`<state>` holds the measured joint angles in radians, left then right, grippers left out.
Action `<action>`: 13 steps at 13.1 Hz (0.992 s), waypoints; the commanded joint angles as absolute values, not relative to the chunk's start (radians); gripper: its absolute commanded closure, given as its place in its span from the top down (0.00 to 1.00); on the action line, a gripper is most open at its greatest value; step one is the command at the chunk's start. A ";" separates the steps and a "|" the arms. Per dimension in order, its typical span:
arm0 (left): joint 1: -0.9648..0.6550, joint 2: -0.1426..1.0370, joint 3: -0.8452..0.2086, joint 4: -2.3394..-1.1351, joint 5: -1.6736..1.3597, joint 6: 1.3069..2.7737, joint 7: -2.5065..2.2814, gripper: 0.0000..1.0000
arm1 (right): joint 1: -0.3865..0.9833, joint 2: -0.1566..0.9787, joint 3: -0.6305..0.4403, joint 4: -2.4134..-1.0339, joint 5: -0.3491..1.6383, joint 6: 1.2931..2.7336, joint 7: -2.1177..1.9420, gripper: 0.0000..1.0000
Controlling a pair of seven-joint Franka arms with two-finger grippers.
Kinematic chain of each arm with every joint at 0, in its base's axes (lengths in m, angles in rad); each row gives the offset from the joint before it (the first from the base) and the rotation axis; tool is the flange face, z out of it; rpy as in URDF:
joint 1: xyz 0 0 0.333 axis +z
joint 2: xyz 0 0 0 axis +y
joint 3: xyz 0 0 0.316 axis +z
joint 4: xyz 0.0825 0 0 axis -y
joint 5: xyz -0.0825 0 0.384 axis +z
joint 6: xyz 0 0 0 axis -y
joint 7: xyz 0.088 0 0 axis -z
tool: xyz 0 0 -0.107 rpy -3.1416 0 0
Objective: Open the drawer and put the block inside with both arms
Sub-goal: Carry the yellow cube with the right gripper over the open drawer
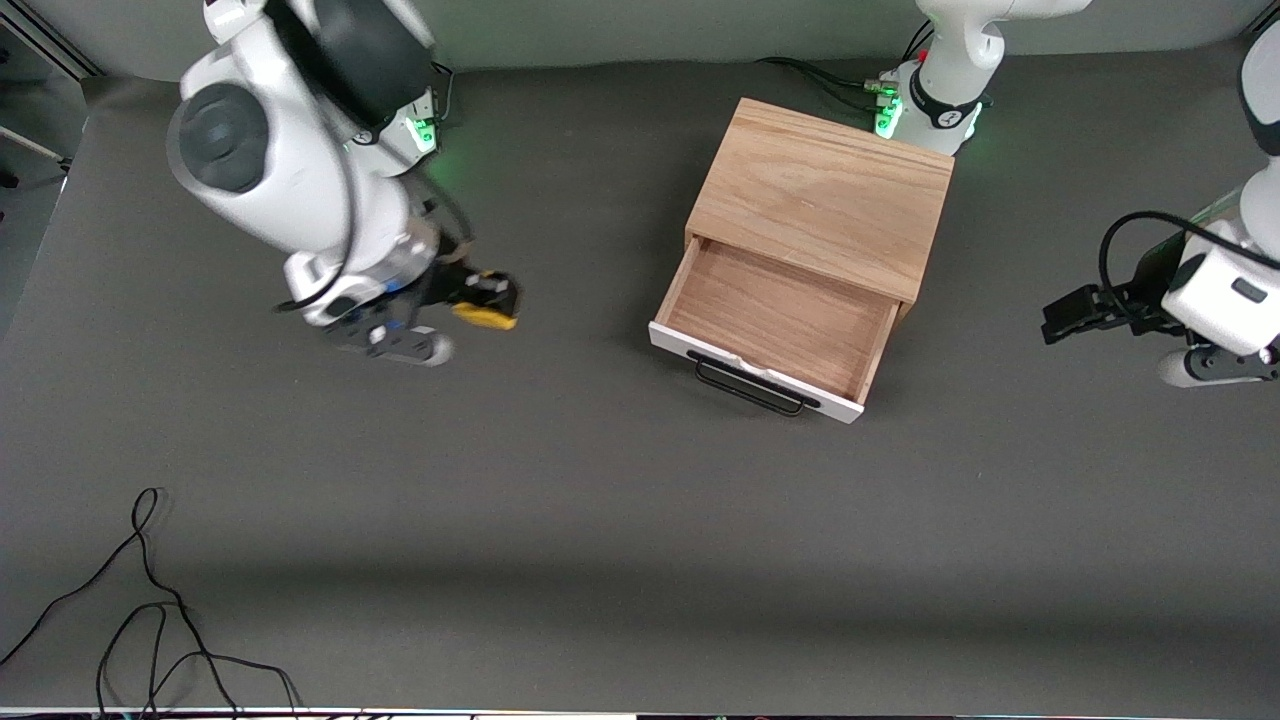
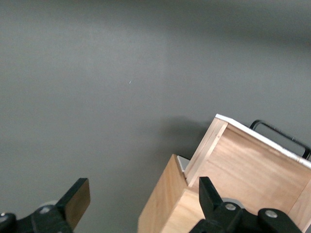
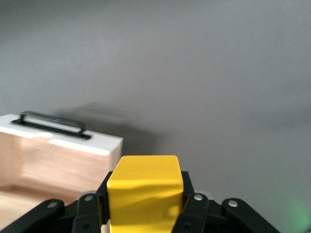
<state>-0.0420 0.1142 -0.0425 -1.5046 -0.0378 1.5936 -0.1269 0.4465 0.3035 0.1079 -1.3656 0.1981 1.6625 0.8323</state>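
The oak box (image 1: 825,195) stands near the left arm's base with its drawer (image 1: 775,325) pulled open; the white front panel and black wire handle (image 1: 750,385) face the front camera, and the wood interior is bare. My right gripper (image 1: 485,300) is shut on the yellow block (image 1: 487,315) and holds it above the table toward the right arm's end, apart from the box. In the right wrist view the block (image 3: 144,194) sits between the fingers, with the drawer front (image 3: 63,138) farther off. My left gripper (image 1: 1075,312) is open and empty beside the box at the left arm's end; the left wrist view shows the drawer (image 2: 252,165).
Loose black cables (image 1: 150,620) lie on the grey table near the front camera at the right arm's end. The right arm's green-lit base (image 1: 425,130) and the left arm's base (image 1: 885,115) stand along the table's edge farthest from the front camera.
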 commanded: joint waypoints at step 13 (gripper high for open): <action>-0.052 0.057 -0.026 -1.566 -0.021 1.617 0.014 1.00 | 0.808 0.790 0.153 -1.015 -0.057 1.899 1.203 0.22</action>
<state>-0.0302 0.0881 -0.0418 -1.5354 -0.0342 1.6019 0.0071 0.7920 0.7550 0.1607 -1.0703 -0.0258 1.9032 1.1773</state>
